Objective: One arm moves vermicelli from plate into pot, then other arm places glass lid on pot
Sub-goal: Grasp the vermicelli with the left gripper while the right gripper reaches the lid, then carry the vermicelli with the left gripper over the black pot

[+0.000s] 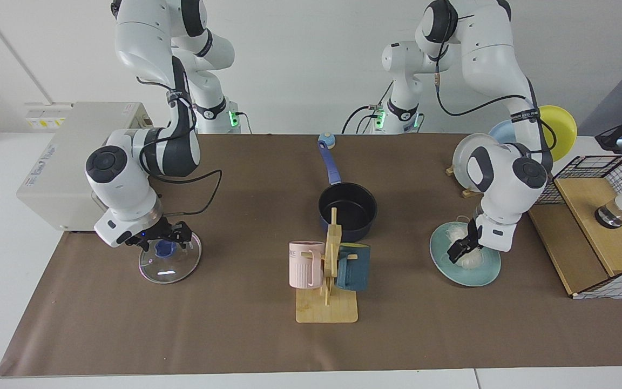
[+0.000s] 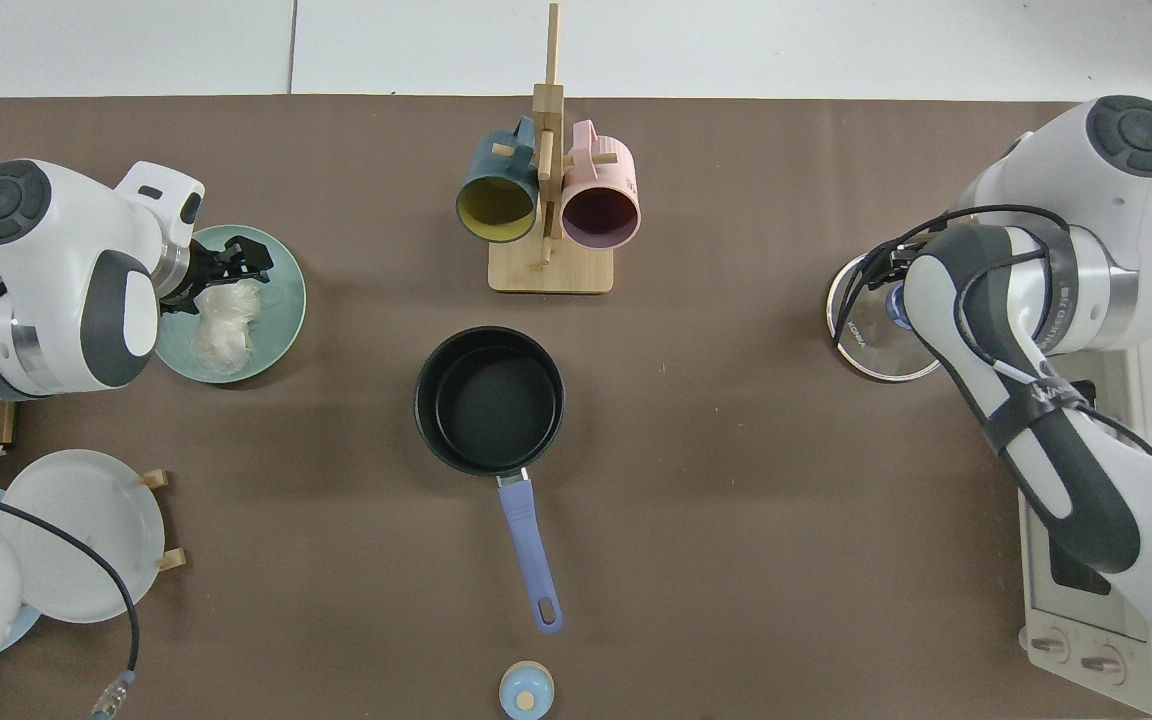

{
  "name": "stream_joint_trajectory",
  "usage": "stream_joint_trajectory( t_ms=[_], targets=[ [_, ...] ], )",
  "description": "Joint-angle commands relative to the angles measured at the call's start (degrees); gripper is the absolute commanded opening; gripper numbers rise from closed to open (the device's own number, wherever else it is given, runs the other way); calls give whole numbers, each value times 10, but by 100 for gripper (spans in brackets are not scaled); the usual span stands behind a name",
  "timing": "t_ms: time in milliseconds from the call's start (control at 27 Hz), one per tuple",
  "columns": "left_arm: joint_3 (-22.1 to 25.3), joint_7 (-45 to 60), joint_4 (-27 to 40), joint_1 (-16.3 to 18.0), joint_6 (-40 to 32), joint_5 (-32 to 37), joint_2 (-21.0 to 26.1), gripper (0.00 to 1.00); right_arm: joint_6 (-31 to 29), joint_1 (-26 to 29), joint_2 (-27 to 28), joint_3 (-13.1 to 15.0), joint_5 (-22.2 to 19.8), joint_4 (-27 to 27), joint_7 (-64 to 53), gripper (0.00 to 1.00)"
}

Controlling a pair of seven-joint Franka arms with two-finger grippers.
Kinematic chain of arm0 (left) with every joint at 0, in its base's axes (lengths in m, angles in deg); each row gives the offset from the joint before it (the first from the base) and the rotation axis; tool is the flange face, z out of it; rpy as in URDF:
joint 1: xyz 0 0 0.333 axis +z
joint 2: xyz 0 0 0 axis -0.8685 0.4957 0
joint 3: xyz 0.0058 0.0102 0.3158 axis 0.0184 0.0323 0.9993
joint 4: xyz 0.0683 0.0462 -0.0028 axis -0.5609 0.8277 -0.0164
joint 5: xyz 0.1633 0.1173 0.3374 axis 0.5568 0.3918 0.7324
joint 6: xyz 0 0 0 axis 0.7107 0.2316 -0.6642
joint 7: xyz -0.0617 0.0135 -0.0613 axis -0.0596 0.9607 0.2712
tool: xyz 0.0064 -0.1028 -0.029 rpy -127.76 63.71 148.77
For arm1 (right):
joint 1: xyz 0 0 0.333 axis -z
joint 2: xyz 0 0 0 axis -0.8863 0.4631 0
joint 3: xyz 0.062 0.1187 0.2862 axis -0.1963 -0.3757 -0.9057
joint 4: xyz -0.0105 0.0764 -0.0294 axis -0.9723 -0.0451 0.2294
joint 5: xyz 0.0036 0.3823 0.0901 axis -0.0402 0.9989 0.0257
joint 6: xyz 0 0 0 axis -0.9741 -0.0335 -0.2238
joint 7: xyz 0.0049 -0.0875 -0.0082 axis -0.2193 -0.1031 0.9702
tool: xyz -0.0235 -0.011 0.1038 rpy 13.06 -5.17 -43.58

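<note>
On the table nearest the camera, a wooden rack (image 1: 326, 270) holds two mugs. Behind it, one glass lid (image 1: 170, 263) lies flat; the right pincer (image 1: 166, 237) hangs over its blue knob, fingers spread, gripping nothing. One teal plate (image 1: 465, 274) carries the vermicelli (image 2: 223, 331); the left pincer (image 1: 461, 249) dips into it, closure unclear. Loose strands may slip and spill short of the one empty pot (image 1: 347, 209), farther back.

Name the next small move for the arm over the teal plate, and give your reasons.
Probably close the left gripper on the vermicelli: its fingers straddle the top of the white bundle lying on the plate, apparently still open, and the pot is empty. The right gripper is down at the glass lid, which goes on afterwards.
</note>
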Motion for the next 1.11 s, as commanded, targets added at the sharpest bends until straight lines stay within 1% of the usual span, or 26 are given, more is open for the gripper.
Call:
stream_joint_trajectory(
  t_ms=[0, 185, 222, 259, 296, 333, 444, 481, 593, 667, 741, 852, 889, 926, 963, 1000, 1037, 1074],
  targets=[
    [1, 2, 32, -4, 3, 10, -12, 100, -19, 11, 7, -2, 7, 12, -31, 100],
    [1, -16, 32, -4, 0, 16, -12, 100, -48, 16, 10, -2, 7, 40, -40, 100],
    [1, -26, 32, -4, 0, 17, -12, 99, -53, 16, 11, -2, 7, 43, -46, 100],
    [1, -39, 32, -4, -1, 18, -12, 96, -57, 17, 11, -2, 7, 45, -53, 100],
    [1, -48, 32, -4, -3, 18, -12, 87, -61, 17, 11, -2, 7, 47, -59, 100],
    [1, -52, 32, -3, -5, 18, -12, 73, -61, 17, 11, -2, 8, 49, -60, 100],
    [1, -49, 30, -4, -10, 18, -12, 8, -61, 16, 11, -2, 8, 52, -59, 100],
    [1, -47, 29, -5, -12, 17, -12, 0, -61, 16, 12, -2, 8, 54, -59, 100],
    [1, -55, 16, -4, -14, 21, -10, 0, -64, 16, 11, -2, 8, 61, -60, 100],
    [0, -56, -7, -4, -21, 28, -10, 0, -66, 18, 12, -2, 8, 66, -60, 100],
    [-2, -56, -32, -4, -55, 44, -11, 0, -74, 20, 12, -2, 8, 71, -61, 100],
    [-9, -57, -79, -4, -125, 60, -16, 0, -80, 20, 12, -1, 8, 75, -61, 98],
    [-14, -57, -90, -4, -140, 60, -18, 0, -80, 19, 12, -1, 7, 75, -62, 92],
    [-20, -57, -98, -4, -154, 60, -23, 0, -82, 20, 12, -1, 5, 75, -64, 82],
    [-25, -57, -102, -4, -167, 60, -32, 0, -82, 20, 12, -2, 4, 75, -66, 69],
    [-32, -56, -103, -4, -181, 60, -47, 0, -82, 20, 11, -2, 4, 75, -70, 50],
    [-36, -52, -103, -5, -189, 55, -64, 0, -82, 20, 11, -1, 4, 75, -74, 40],
    [-42, -50, -96, -5, -201, 53, -86, 0, -82, 19, 12, -1, 4, 74, -75, 33]
  ],
)
